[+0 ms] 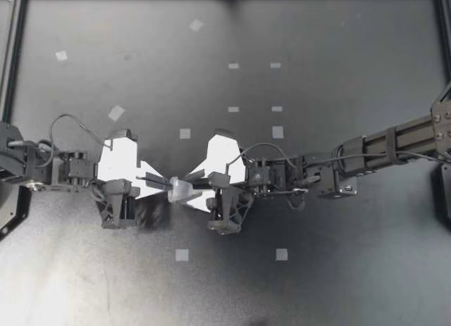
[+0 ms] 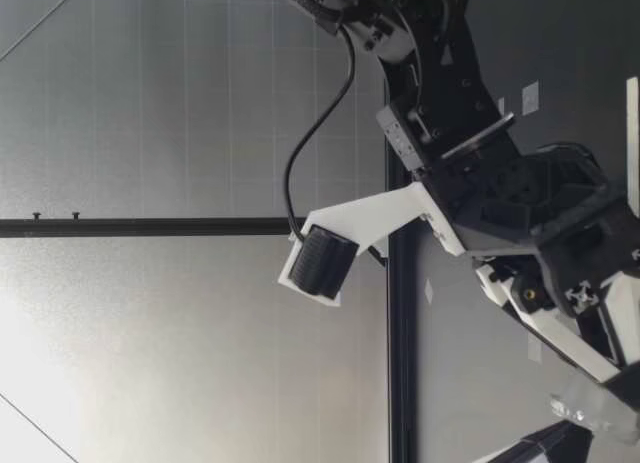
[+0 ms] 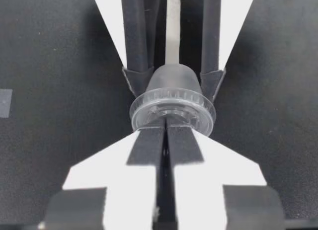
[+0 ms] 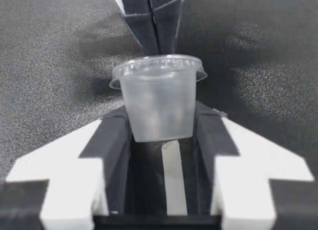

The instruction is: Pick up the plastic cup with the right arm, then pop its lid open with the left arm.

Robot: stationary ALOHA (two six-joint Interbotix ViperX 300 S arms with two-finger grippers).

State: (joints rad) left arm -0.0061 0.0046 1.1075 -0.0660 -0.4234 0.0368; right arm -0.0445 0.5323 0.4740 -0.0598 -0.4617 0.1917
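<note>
**Clear lidded portion cup, held from both ends**

Clear lidded portion cup (image 1: pixel 182 191): one, lying sideways over mid-surface, slightly left of centre, lid (image 3: pixel 172 108) facing left.
Right pincer (image 1: pixel 197 188): clamped on the cup walls from two sides.
Left pincer (image 1: pixel 166 183): tips together, nipping the lid rim.
Handling, as judged: light wall grip, since thin plastic likely buckles; pinch the rim only.
Count: one cup, one lid, two pincers, eleven pale tape marks (image 1: pixel 184 133) showing on the surface (image 1: pixel 352 270).

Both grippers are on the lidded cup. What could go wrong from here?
1. My left gripper pinches only the rim of the lid, a thin bite that may slip off.
2. My right gripper clamps the clear cup; a harder squeeze could buckle it.
3. The two grippers' fingertips stand close together and might collide.
</note>
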